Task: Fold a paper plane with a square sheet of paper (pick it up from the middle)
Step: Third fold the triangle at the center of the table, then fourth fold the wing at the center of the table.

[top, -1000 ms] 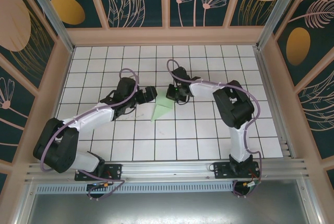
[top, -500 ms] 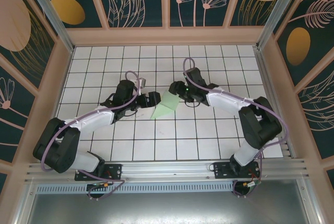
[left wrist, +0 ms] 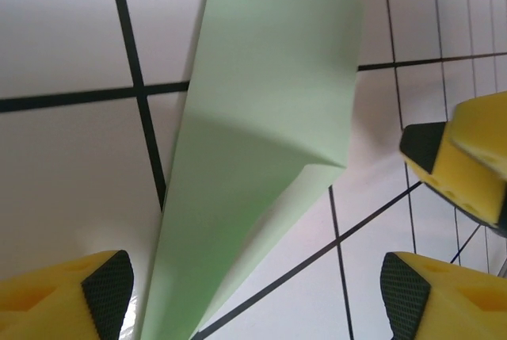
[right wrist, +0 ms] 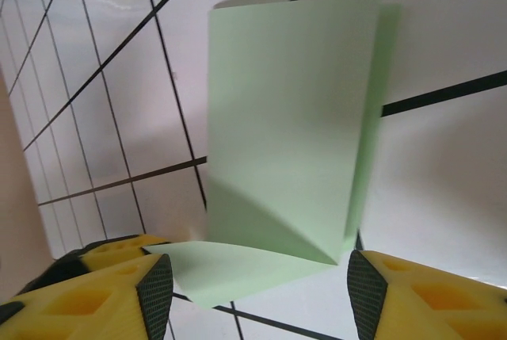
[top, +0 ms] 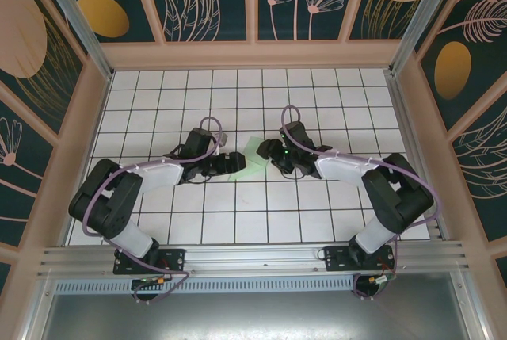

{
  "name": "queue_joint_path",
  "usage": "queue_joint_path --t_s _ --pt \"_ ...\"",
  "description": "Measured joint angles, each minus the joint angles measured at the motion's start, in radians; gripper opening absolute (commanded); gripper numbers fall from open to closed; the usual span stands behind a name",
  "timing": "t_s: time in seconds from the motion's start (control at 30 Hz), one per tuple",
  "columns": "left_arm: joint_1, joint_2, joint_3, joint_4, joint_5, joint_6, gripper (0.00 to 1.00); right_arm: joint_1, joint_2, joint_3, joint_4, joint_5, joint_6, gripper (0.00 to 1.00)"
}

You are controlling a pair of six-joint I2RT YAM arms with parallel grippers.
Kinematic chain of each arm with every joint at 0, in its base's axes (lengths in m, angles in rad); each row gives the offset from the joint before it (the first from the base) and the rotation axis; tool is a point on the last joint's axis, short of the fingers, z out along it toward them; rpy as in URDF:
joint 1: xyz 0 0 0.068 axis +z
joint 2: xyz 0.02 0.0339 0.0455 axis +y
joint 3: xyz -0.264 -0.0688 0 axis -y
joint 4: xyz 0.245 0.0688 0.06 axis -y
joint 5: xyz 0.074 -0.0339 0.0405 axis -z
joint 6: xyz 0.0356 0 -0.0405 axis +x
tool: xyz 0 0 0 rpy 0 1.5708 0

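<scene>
my left end effector [top: 234,164] and right end effector [top: 272,153] – both spread, pinching nothing – flanked the folded pale mint-green square sheet of paper [top: 253,159] on the white gridded worktop [top: 301,205], its long axis pointing ahead of each.

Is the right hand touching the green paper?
Cannot tell. In the right wrist view the right hand stands open around the paper; its flap ends beside one pad, but contact is unclear.

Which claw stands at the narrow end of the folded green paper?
The left claw: in its wrist view the paper tapers toward it, whereas the right claw faces the wide end.
</scene>
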State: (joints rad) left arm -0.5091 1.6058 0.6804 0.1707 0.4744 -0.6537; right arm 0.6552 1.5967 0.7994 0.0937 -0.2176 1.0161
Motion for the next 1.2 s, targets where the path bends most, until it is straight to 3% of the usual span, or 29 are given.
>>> queue_joint_path --t_s 0.53,0.9,1.2 --pt "-0.004 0.026 -0.035 0.063 0.173 -0.051 0.70 0.021 -0.005 -0.092 0.066 0.000 0.084 0.63" --pt "-0.004 0.026 -0.020 0.033 0.138 -0.036 0.61 0.026 0.040 -0.095 0.162 -0.036 0.114 0.62" --pt "-0.004 0.026 -0.016 0.099 0.104 0.076 0.51 0.024 0.039 -0.095 0.161 -0.038 0.116 0.62"
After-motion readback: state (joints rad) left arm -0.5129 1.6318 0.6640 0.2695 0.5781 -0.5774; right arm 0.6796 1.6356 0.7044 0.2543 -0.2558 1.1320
